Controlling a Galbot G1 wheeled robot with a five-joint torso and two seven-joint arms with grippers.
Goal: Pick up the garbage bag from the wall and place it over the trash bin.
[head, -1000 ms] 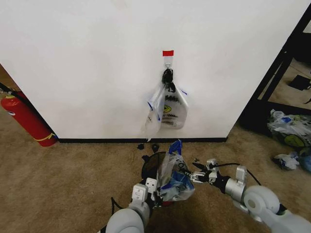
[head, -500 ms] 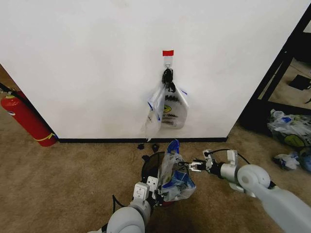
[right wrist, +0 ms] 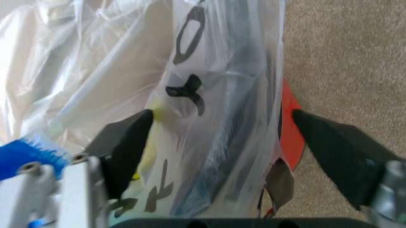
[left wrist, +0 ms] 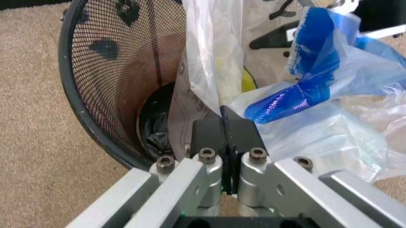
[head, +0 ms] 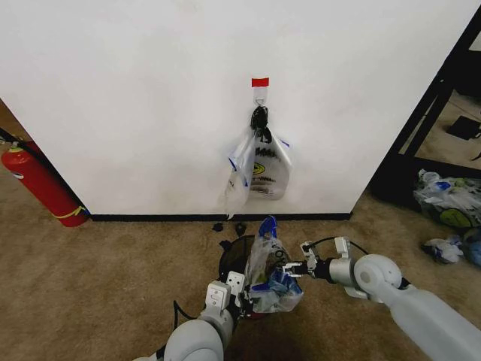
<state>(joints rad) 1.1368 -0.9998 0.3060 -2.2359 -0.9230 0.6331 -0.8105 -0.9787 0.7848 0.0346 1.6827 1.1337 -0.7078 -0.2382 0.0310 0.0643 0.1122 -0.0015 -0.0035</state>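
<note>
Garbage bag (head: 269, 272) draped at trash bin (head: 234, 259) rim on the carpet, pinched in closed left claw (left wrist: 227, 137). Right claw (head: 294, 268), jaws spread wide around the plastic, now closer in than a second ago; seemingly reaching to stretch the mouth open.

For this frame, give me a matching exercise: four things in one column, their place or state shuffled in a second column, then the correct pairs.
Things:
1. garbage bag
2. left hand
3. right hand
4. fire extinguisher

Places or states:
A. stands on the carpet against the wall, far to the robot's left
B. fingers spread wide, with bag plastic between them
C. shut on a fold of the bag at the trash bin
D. bunched up at the bin's rim, not yet spread over it

Pairs: 1-D, 2-C, 3-B, 4-A
</note>
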